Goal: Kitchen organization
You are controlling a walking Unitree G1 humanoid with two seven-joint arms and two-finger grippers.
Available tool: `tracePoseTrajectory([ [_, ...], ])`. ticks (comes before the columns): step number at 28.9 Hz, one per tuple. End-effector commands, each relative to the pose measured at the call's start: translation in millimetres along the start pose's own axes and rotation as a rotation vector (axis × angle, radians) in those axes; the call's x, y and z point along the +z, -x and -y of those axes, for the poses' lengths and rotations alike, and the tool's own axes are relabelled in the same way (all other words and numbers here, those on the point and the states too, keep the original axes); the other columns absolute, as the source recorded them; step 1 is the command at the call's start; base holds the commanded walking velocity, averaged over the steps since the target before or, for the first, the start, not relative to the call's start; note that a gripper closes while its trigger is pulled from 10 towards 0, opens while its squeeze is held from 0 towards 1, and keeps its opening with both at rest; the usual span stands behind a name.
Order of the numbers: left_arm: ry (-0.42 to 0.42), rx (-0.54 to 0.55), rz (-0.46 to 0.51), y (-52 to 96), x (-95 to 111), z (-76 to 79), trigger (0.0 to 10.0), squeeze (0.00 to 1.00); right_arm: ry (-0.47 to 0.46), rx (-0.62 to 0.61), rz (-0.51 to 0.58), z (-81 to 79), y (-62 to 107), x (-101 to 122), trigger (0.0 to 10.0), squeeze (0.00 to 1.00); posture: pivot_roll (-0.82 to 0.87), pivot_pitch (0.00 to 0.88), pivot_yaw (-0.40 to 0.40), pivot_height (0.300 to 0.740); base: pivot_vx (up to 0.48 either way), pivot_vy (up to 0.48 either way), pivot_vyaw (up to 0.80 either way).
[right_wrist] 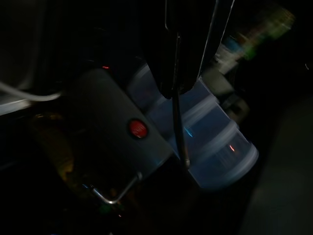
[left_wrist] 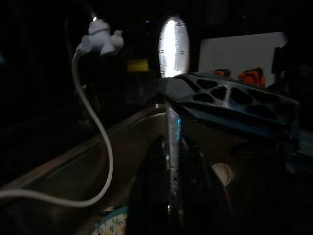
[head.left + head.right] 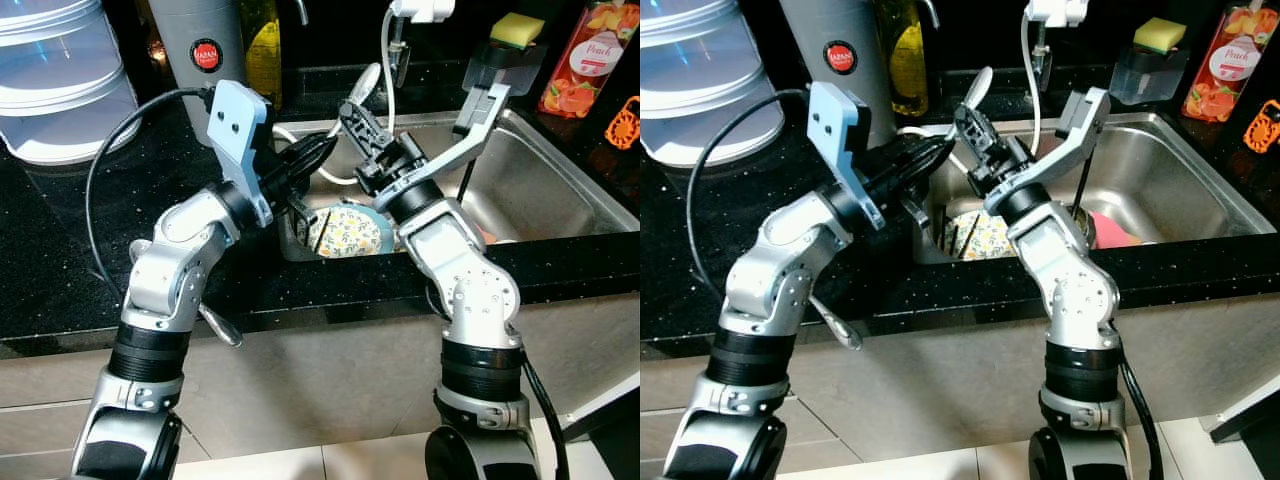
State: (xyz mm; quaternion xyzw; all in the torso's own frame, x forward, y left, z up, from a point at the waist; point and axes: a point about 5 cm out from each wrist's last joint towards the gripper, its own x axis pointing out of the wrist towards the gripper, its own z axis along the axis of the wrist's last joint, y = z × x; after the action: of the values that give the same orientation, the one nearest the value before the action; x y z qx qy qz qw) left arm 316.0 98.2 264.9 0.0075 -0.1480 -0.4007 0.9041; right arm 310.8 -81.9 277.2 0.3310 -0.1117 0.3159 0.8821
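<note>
Nearest, both silver arms rise from the floor side of the black speckled surface point(image 3: 70, 230) and bend in over the front left corner of the steel sink point(image 3: 560, 190). The left gripper point(image 3: 318, 152) reaches in from the left with its jaws clenched on the handle of a metal spoon point(image 2: 174, 46), whose bowl stands up beyond the fingertips in the left wrist view. The right gripper point(image 3: 968, 120) comes from the right, pointing up and leftward, and meets the left one above the sink's left rim; a thin dark rod sits between its fingers in the right wrist view, but the picture is too dark to tell whether its jaws grip it. Below the two grippers, a flower-patterned plate point(image 3: 350, 232) leans in the sink's front left part, with something pink point(image 3: 1110, 230) beside it. A white hose point(image 2: 98, 132) curves from the white faucet head point(image 3: 420, 10) down toward the basin. Farther back on the surface stand a grey flask with a red badge point(image 3: 200, 45), a yellow oil bottle point(image 3: 262, 50), stacked clear tubs point(image 3: 55, 80), a yellow sponge point(image 3: 517, 28) on its holder and a peach carton point(image 3: 590, 55).
</note>
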Motion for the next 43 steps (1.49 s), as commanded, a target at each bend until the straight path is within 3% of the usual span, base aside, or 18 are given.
tracePoseTrajectory([
  [1,0.004,0.038,-0.008,4.7,-2.2,-5.9,10.0,1.00,0.033,-0.025,0.001,4.9,-0.3,-1.3,10.0,0.00,0.08,0.000,0.019,0.740,0.000,0.000,0.00],
  [6,-0.027,0.148,-0.011,6.9,-1.8,-16.7,10.0,1.00,0.058,-0.070,0.020,14.0,0.3,4.3,10.0,0.00,0.08,0.000,0.019,0.740,0.000,0.000,0.00],
  [7,-0.043,0.190,-0.007,8.0,-0.7,-21.1,10.0,0.00,0.065,-0.097,0.031,18.3,0.7,6.7,10.0,0.00,0.08,0.000,0.020,0.740,0.000,0.000,0.00],
  [12,-0.095,0.266,-0.006,11.1,2.2,-28.9,10.0,0.00,0.099,-0.179,0.059,29.4,1.5,11.9,10.0,0.00,0.08,0.000,0.018,0.740,0.000,0.000,0.00],
  [13,-0.092,0.237,0.025,15.3,9.0,-22.2,10.0,0.00,0.165,-0.271,0.137,39.2,1.5,24.0,10.0,0.00,0.08,0.000,0.016,0.740,0.000,0.000,0.00],
  [15,-0.081,0.211,0.032,16.3,10.6,-18.0,10.0,0.00,0.180,-0.289,0.163,40.7,1.3,27.7,10.0,0.00,0.08,0.000,0.016,0.740,0.000,0.000,0.00],
  [18,0.039,0.012,-0.011,6.0,-4.4,25.8,10.0,0.00,0.086,-0.131,0.213,17.7,-6.8,33.7,10.0,0.00,0.09,0.000,0.010,0.740,0.000,0.000,0.00],
  [25,0.163,-0.049,-0.054,-8.3,-15.8,40.3,10.0,0.00,0.056,0.036,0.167,-6.4,-9.8,22.8,10.0,0.00,0.09,0.000,0.009,0.740,0.000,0.000,0.00],
  [29,0.150,-0.036,-0.112,-13.9,-21.3,35.1,10.0,0.00,0.079,0.126,0.124,-21.4,-9.1,12.6,10.0,0.00,0.09,0.000,0.015,0.740,0.000,0.000,0.00],
  [34,0.143,-0.016,-0.145,-16.8,-20.4,25.8,10.0,0.00,0.130,0.167,0.076,-28.3,-6.8,1.8,10.0,0.00,0.08,0.000,0.022,0.740,0.000,0.000,0.00],
  [36,0.118,0.026,-0.132,-15.4,-12.6,11.2,10.0,0.00,0.189,0.175,0.030,-26.6,-2.3,-5.8,10.0,0.00,0.08,0.000,0.028,0.740,0.000,0.000,0.00],
  [40,0.103,0.056,-0.126,-11.2,-6.6,-0.2,10.0,0.00,0.239,0.175,-0.001,-22.3,3.0,-9.3,10.0,0.00,0.08,0.000,0.033,0.740,0.000,0.000,0.00],
  [43,0.083,0.098,-0.145,1.0,-2.9,-19.2,10.0,0.00,0.325,0.162,-0.050,-11.5,14.5,-11.9,10.0,0.00,0.07,0.000,0.040,0.740,0.000,0.000,0.00],
])
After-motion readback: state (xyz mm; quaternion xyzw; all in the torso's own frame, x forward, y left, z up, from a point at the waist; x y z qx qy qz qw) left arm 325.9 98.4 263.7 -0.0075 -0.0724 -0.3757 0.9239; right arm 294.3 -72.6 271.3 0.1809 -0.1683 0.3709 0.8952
